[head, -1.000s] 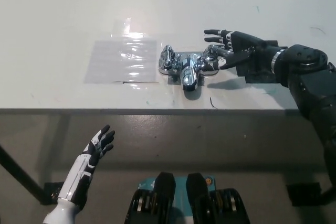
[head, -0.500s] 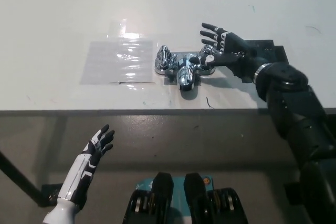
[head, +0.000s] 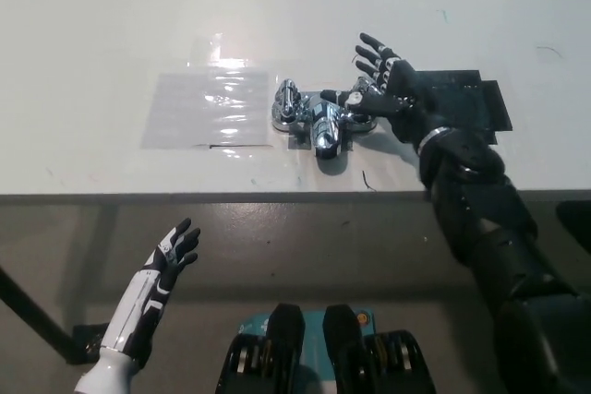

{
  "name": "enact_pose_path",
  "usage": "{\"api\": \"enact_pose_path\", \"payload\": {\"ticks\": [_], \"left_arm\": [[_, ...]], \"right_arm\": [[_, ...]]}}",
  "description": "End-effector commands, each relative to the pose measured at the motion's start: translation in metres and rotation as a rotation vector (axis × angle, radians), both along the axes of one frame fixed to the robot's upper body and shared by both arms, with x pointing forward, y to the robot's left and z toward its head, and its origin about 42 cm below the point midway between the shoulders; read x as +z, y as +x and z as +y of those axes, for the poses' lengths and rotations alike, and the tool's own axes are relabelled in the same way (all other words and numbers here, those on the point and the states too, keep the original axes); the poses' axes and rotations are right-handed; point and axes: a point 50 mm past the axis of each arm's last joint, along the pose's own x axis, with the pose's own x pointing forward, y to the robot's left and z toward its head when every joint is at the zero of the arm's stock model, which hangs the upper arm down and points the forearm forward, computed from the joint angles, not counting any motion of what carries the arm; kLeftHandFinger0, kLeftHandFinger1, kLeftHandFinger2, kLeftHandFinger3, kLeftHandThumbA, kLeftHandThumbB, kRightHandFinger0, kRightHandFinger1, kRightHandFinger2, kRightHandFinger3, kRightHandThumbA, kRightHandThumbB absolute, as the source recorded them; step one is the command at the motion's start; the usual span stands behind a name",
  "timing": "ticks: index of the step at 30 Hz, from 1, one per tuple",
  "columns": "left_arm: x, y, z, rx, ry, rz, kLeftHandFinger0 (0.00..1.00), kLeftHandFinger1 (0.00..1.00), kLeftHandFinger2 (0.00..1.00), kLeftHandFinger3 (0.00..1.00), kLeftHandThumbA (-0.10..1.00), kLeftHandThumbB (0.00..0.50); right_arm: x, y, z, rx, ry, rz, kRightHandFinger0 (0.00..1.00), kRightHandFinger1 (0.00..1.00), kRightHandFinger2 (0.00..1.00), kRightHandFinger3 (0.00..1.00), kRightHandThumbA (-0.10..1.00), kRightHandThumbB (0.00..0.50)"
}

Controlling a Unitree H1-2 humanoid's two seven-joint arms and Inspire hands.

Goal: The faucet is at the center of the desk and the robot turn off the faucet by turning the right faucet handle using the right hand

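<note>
Right faucet handle [head: 362,110] largely covered by the right hand [head: 388,89]; contact between the hand and the handle cannot be resolved from the head view. Dark mat [head: 471,103] near the desk [head: 111,25] right side is partly hidden under the right wrist and forearm, and the desk itself is cut off by the top, left and right picture edges. Left hand [head: 174,254] sits below the desk's front edge, its arm cut by the bottom picture edge.

Lab test bench: loose faucet [head: 320,117] mounted on bare white desk [head: 111,25].
</note>
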Motion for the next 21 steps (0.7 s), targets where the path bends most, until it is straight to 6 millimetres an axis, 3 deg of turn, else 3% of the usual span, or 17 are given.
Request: {"api": "enact_pose_path", "payload": {"ticks": [1,3,4,6,13,17,21], "left_arm": [[0.015,0.004,0.003,0.0,-0.001,-0.059,1.0,1.0,1.0,1.0,0.96,0.311],[0.016,0.004,0.004,0.001,0.004,-0.059,1.0,1.0,1.0,1.0,0.98,0.316],[0.016,0.005,0.004,0.0,0.005,-0.06,1.0,1.0,1.0,1.0,0.97,0.309],[0.017,0.005,0.005,0.0,0.005,-0.061,1.0,1.0,1.0,1.0,0.97,0.306],[0.019,0.006,0.004,0.004,0.015,-0.068,1.0,1.0,1.0,1.0,0.99,0.321],[0.02,0.006,0.004,-0.002,0.013,-0.07,1.0,1.0,1.0,1.0,0.98,0.301],[0.021,0.008,0.006,0.001,0.021,-0.071,1.0,1.0,1.0,1.0,1.0,0.318]], "right_arm": [[0.021,-0.008,0.051,-0.184,-0.018,-0.112,1.0,1.0,1.0,1.0,1.0,0.362],[0.023,-0.013,0.06,-0.258,-0.028,-0.136,1.0,1.0,1.0,1.0,1.0,0.322],[0.025,-0.016,0.066,-0.297,-0.056,-0.154,1.0,1.0,1.0,1.0,1.0,0.353],[0.029,-0.021,0.076,-0.349,-0.088,-0.203,1.0,1.0,1.0,1.0,1.0,0.306],[0.045,-0.032,0.099,-0.405,-0.061,-0.254,1.0,1.0,1.0,1.0,1.0,0.265],[0.053,-0.039,0.108,-0.444,-0.059,-0.279,1.0,1.0,1.0,1.0,1.0,0.257],[0.058,-0.042,0.113,-0.483,-0.06,-0.316,1.0,1.0,1.0,1.0,1.0,0.25]]}}
